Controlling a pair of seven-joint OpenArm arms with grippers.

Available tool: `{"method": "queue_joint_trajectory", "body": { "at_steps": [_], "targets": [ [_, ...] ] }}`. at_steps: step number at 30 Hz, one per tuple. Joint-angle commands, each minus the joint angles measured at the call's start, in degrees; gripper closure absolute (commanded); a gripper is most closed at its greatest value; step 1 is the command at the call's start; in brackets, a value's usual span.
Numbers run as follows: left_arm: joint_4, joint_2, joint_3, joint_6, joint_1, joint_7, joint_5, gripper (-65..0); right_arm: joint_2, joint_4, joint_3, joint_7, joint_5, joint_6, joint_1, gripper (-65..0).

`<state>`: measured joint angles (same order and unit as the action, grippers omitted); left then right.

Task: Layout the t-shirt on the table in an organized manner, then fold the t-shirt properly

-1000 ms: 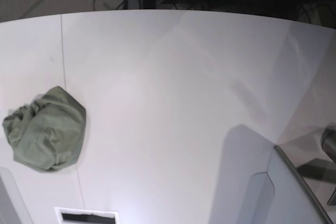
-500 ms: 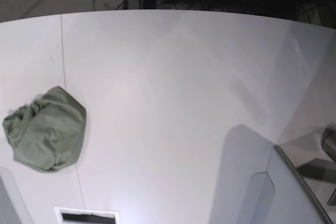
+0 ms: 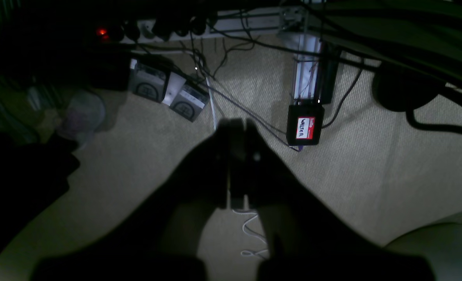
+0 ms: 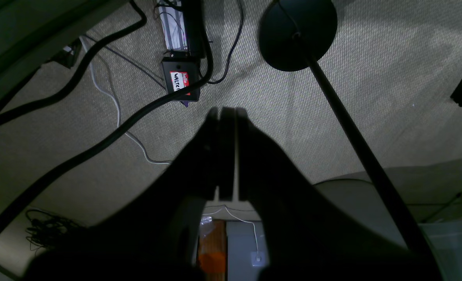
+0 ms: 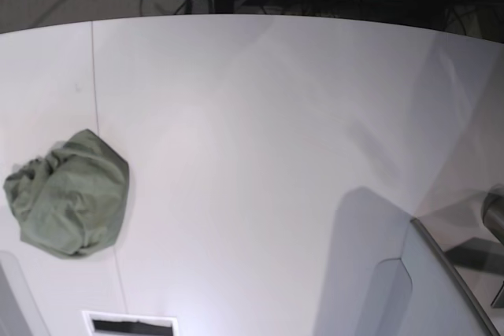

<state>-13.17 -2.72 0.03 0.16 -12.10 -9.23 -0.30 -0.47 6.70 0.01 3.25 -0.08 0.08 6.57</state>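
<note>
The olive-green t-shirt (image 5: 69,195) lies crumpled in a rounded heap at the left side of the white table (image 5: 260,131), seen in the base view. Only the tips of both grippers show at the top edge of the base view. In the left wrist view my left gripper (image 3: 238,124) hangs over the carpeted floor with its dark fingers pressed together and nothing between them. My right gripper (image 4: 227,111) in the right wrist view is likewise shut and empty above the floor. The t-shirt appears in neither wrist view.
A grey angled panel with a dark edge (image 5: 441,273) rises at the table's lower right. A dark slot (image 5: 130,325) sits at the front edge. Below the grippers lie cables, a labelled black box (image 3: 305,127), power supplies (image 3: 168,91) and a round lamp base (image 4: 297,33).
</note>
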Motion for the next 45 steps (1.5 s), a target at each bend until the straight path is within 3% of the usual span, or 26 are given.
{"method": "queue_joint_trajectory", "body": {
  "at_steps": [1, 9, 13, 17, 23, 31, 35, 39, 41, 43, 45],
  "targets": [
    [-0.06, -0.14, 0.01, 0.14, -0.52, -0.22, -0.10, 0.0, 0.16, 0.03, 0.12, 0.05, 0.03, 0.32, 0.33, -0.2],
    [-0.85, -0.14, -0.08, 0.14, -1.66, -0.74, -0.10, 0.0, 0.16, 0.20, 0.21, 0.05, 0.12, 0.23, 0.33, 0.0],
    [-8.15, -0.22, -0.08, 0.14, -5.79, -0.39, -0.10, 0.0, 0.16, 4.51, 0.21, -0.65, 0.12, 0.06, 3.23, 0.0],
    [-20.55, -1.37, 0.10, 0.14, -12.56, -0.22, -0.01, 0.0, 0.16, 18.66, 0.21, -7.25, 0.12, -0.03, 10.27, 0.0],
    [-37.16, -2.69, -0.08, 0.14, -22.23, -0.22, -0.01, 0.0, 0.25, 49.96, 3.02, -21.49, -0.14, -0.03, 23.28, 0.0],
    [-58.79, -5.50, -0.08, 0.14, -31.55, 0.22, -0.10, 0.0, 0.07, 79.23, 11.73, -30.45, -0.14, -0.03, 31.98, 0.0],
    [-74.96, -6.38, -0.08, 0.14, -33.84, 10.25, -0.19, 0.0, 0.25, 90.58, 13.92, -32.48, -0.23, 0.06, 32.07, -0.5],
    [-91.67, -6.03, 0.45, 0.14, -33.13, 23.78, -0.19, 0.0, 0.25, 100.16, 18.58, -37.75, -0.14, 0.32, 26.27, -0.9],
    [-96.33, -5.50, 1.51, 0.14, -30.58, 28.00, -0.19, 0.0, 0.25, 101.56, 19.90, -40.30, -0.14, 0.49, 21.61, -1.1],
    [-97.29, -5.32, 3.09, 0.14, -26.98, 31.26, -0.10, 0.0, 0.69, 101.56, 21.04, -43.47, -0.14, 1.90, 15.89, -5.6],
    [-97.20, -4.88, 4.76, 0.14, -22.50, 35.30, -0.19, 0.0, 2.45, 101.48, 22.01, -47.69, -0.14, 5.59, 10.27, -15.2]
  ]
}}
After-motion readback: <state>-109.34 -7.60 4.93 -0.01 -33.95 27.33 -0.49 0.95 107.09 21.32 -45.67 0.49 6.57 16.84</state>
